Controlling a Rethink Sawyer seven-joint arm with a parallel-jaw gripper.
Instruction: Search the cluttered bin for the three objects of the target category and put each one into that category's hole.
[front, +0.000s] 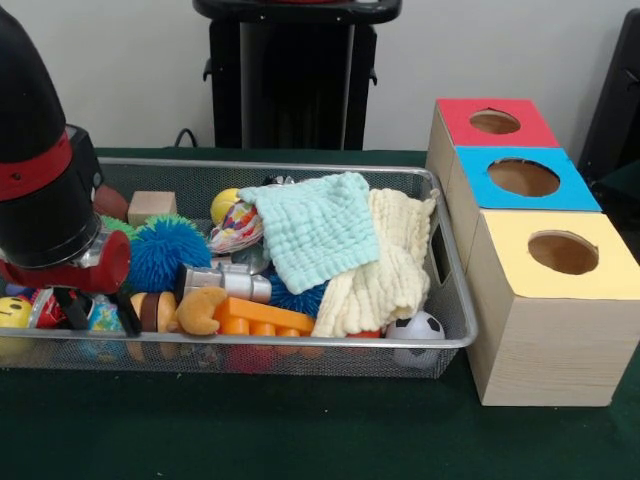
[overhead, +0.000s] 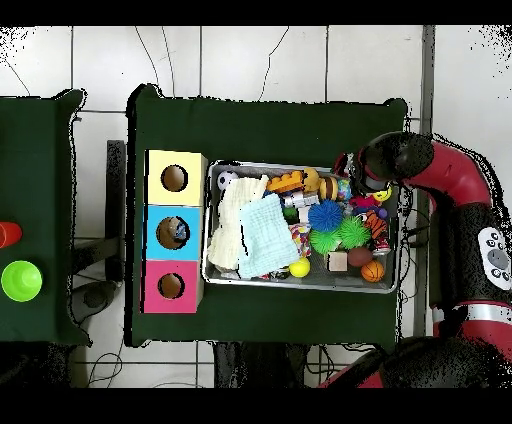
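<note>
Bin (front: 455, 335) of silver wire mesh sat on the dark green table (front: 300, 430), crammed with toys and cloths, and the gripper (front: 95, 310) was down inside its end, at the end farthest from the three boxes. I could see dark fingers poking down among the small toys there, spread wide and not closed on anything. The thick red and black arm (front: 40, 180) rose straight above it.

Just beside the gripper, toward the boxes, lay a blue spiky ball (front: 168, 250), with a green spiky one (overhead: 347, 232) touching it. Close under the gripper on that same side were a silver cylinder (front: 228, 282), a tan plush piece (front: 200, 310) and an orange plastic block (front: 265, 318). Behind the gripper stood a small wooden cube (front: 151, 205), and a yellow smiley toy (front: 14, 312) lay just beside it on the other side.

Farther off, in the middle of the bin, a pale green cloth (front: 315, 230) was draped over a cream cloth (front: 385, 270). A little soccer ball (front: 418, 328) rested in the corner nearest the yellow-topped box.

Well apart from the gripper, outside the bin's far end, stood the row of wooden boxes, each with a round hole on top: the red-topped box (front: 495, 122), the blue-topped box (front: 525, 178) and the yellow-topped box (front: 560, 255).
</note>
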